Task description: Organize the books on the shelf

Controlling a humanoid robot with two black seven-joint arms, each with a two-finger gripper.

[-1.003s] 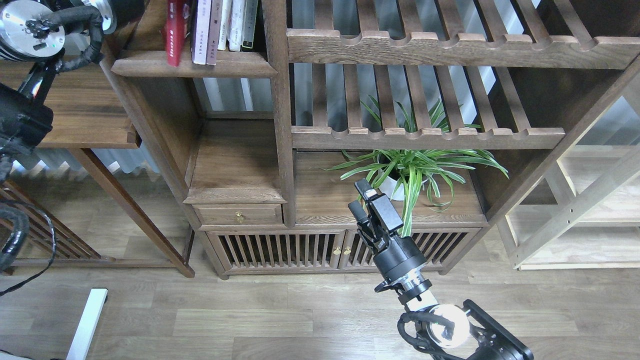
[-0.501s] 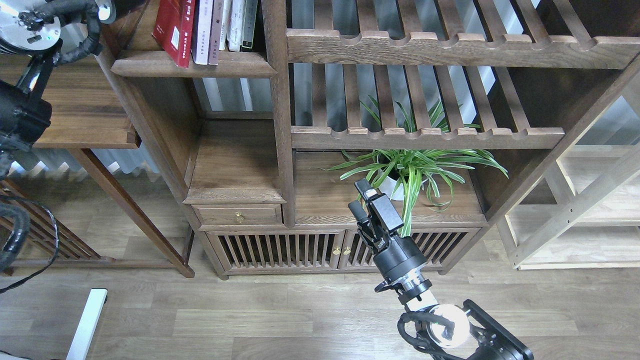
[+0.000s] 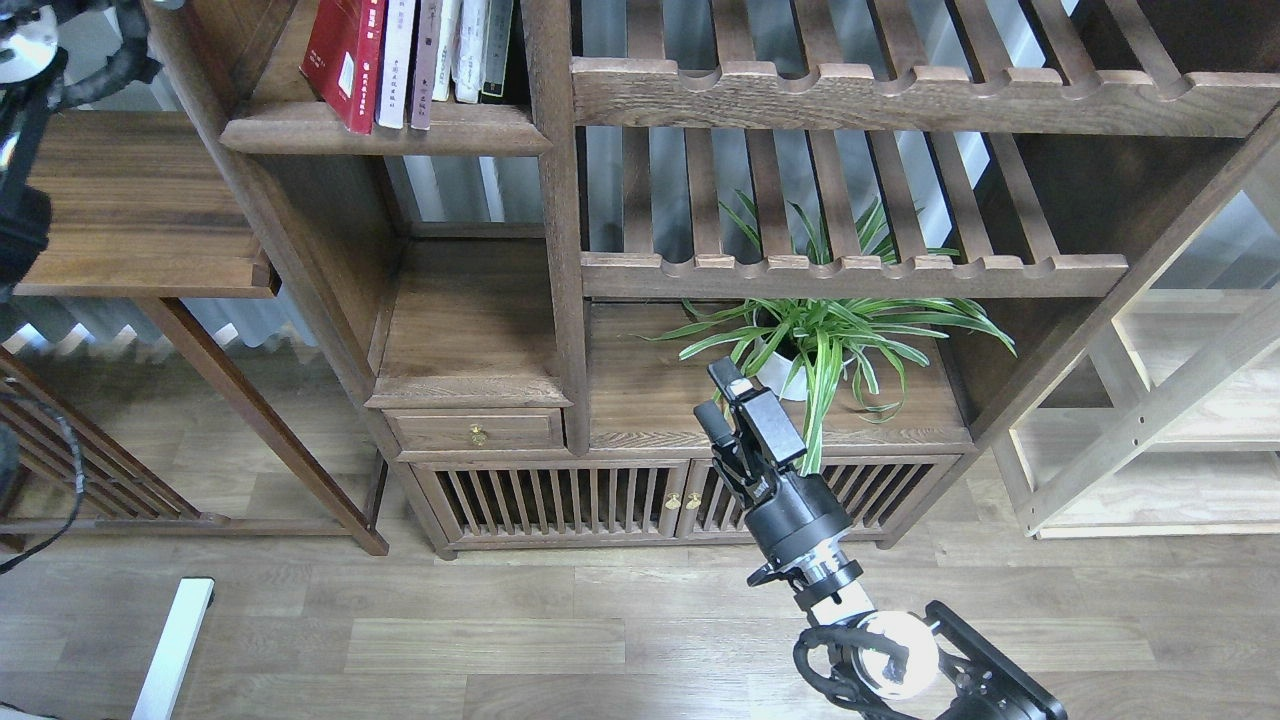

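The books stand in a row on the shelf (image 3: 470, 130), a dark-brown board at the top left of the head view. The bright red book (image 3: 345, 50) is at the left end and leans left, its cover showing. To its right stand a pale book (image 3: 397, 60) and a dark maroon-grey spine (image 3: 425, 60), both upright. My left arm (image 3: 25, 60) shows only at the top left corner, with its gripper past the frame edge. My right gripper (image 3: 715, 393) hangs low in the middle, far from the books, its fingers apart and holding nothing.
Thin white volumes (image 3: 470, 50) and a dark spine (image 3: 497, 50) fill the row's right end against the post. A potted spider plant (image 3: 820, 340) stands just behind my right gripper. Slatted racks (image 3: 850, 95) span the right. A side table (image 3: 140, 210) stands at the left.
The red book has tipped from upright to leaning left with its cover showing. My left arm has drawn up and left, mostly leaving the view. My right arm has barely moved.
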